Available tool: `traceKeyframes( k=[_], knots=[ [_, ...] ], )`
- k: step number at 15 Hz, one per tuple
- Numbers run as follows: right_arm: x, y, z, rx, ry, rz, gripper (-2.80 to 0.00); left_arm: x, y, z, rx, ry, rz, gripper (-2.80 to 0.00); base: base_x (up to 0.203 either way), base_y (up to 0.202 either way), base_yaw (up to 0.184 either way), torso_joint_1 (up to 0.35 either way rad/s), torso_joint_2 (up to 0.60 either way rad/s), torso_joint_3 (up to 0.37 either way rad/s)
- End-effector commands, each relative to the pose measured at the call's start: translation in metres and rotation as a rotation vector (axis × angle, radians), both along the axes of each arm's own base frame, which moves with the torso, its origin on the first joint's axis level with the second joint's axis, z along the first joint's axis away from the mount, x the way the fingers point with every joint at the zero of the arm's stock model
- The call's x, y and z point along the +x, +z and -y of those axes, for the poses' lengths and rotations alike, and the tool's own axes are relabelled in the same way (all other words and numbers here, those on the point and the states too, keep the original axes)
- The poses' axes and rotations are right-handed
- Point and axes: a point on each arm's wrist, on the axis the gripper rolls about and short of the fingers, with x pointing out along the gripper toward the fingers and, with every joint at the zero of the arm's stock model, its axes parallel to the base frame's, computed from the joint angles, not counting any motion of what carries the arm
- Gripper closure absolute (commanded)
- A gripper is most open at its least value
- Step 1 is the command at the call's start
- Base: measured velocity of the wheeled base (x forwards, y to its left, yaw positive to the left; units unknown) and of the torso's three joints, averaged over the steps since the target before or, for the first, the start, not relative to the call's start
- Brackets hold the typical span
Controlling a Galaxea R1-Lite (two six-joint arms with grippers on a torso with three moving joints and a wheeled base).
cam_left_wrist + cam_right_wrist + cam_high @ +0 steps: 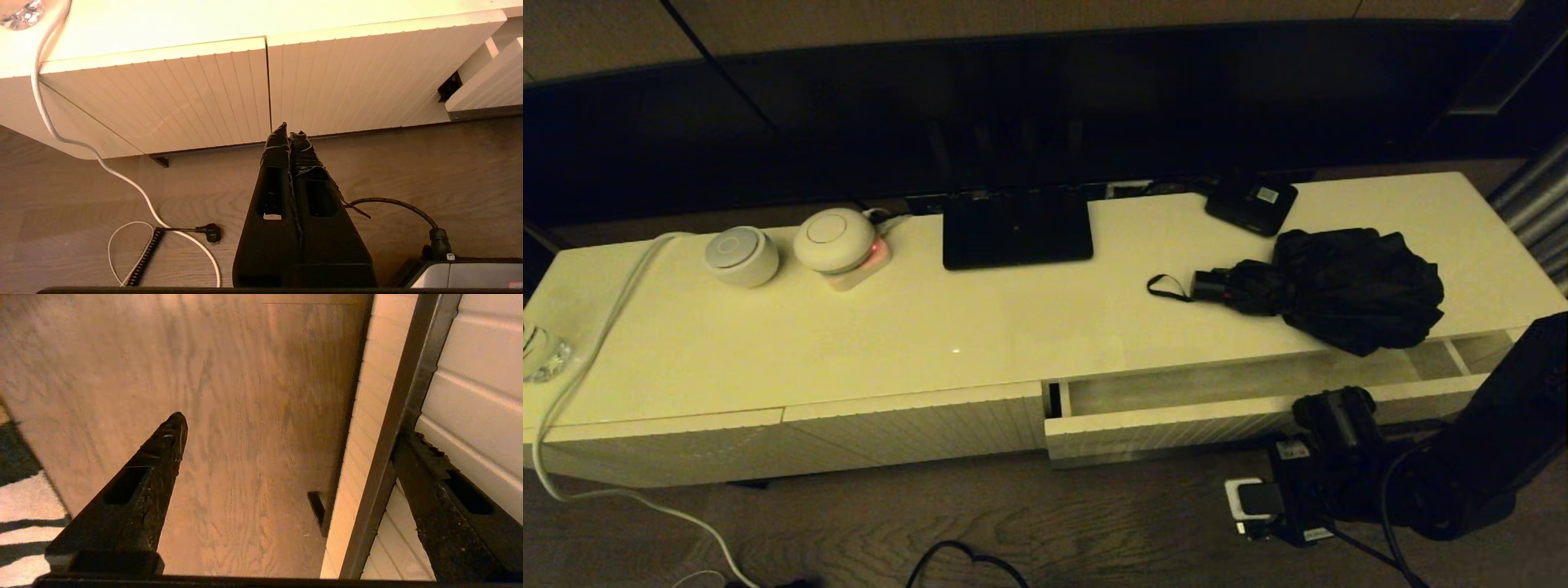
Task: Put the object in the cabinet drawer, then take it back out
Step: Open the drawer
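The black folding umbrella (pixel 1347 290) lies on the cabinet top at the right, handle and wrist loop (pixel 1168 286) pointing left, its fabric overhanging the front edge. Just below it the cabinet drawer (pixel 1176 429) stands pulled partly out, and what shows of its inside is bare. It also appears in the left wrist view, where the drawer (pixel 482 87) juts out. My right gripper (pixel 290 426) is open, low at the drawer front. One of its fingers (pixel 159 457) hangs over the floor, the other across the dark edge of the drawer front. My left gripper (pixel 288 128) is shut and empty, before the left ribbed fronts.
On the cabinet top are a flat black stand (pixel 1017 229), a small black box with a white label (pixel 1250 204) and two round white devices (pixel 741 255). A white cable (pixel 596 343) drapes over the left end to the floor. More cables (pixel 163 228) lie on the wooden floor.
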Motion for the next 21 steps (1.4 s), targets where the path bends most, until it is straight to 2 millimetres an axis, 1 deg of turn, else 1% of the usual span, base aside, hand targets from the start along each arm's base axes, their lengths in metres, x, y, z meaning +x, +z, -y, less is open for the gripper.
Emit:
traceKeyframes(
  k=[1, 3, 5, 9, 12, 14, 15, 17, 21],
  knots=[
    [-0.016, -0.004, 0.001, -0.004, 0.022, -0.039, -2.80, 0.000, -0.001, 0.000, 0.000, 0.001, -0.003, 0.00, 0.000, 0.000, 0.000, 0.000, 0.00, 0.000],
    [-0.027, -0.008, 0.002, -0.003, 0.025, -0.048, -2.80, 0.000, -0.001, 0.000, 0.000, 0.001, -0.003, 0.00, 0.000, 0.000, 0.000, 0.000, 0.00, 0.000],
    [-0.033, -0.005, 0.004, 0.001, 0.026, -0.035, -2.80, 0.000, -0.001, 0.000, 0.000, 0.001, -0.003, 0.00, 0.000, 0.000, 0.000, 0.000, 0.00, 0.000],
    [-0.045, 0.013, 0.007, 0.016, 0.017, 0.007, -2.80, 0.000, -0.001, 0.000, 0.000, 0.001, -0.003, 0.00, 0.000, 0.000, 0.000, 0.000, 0.00, 0.000],
    [-0.059, 0.023, 0.010, 0.021, 0.015, 0.023, -2.80, 0.000, -0.001, 0.000, 0.000, 0.001, -0.003, 0.00, 0.000, 0.000, 0.000, 0.000, 0.00, 0.000],
    [-0.063, 0.033, 0.011, 0.029, 0.016, 0.058, -2.80, 0.000, -0.001, 0.000, 0.000, 0.001, -0.003, 0.00, 0.000, 0.000, 0.000, 0.000, 0.00, 0.000],
    [-0.063, 0.037, 0.011, 0.033, 0.015, 0.075, 0.00, 0.000, -0.001, 0.000, 0.000, 0.001, -0.003, 0.00, 0.000, 0.000, 0.000, 0.000, 0.00, 0.000],
    [-0.069, 0.046, 0.012, 0.038, 0.015, 0.100, 0.00, 0.000, -0.001, 0.000, 0.000, 0.001, -0.003, 0.00, 0.000, 0.000, 0.000, 0.000, 0.00, 0.000],
    [-0.097, 0.071, 0.019, 0.056, 0.010, 0.151, 0.00, 0.000, -0.001, 0.000, 0.000, 0.001, -0.003, 0.00, 0.000, 0.000, 0.000, 0.000, 0.00, 0.000]
  ],
)
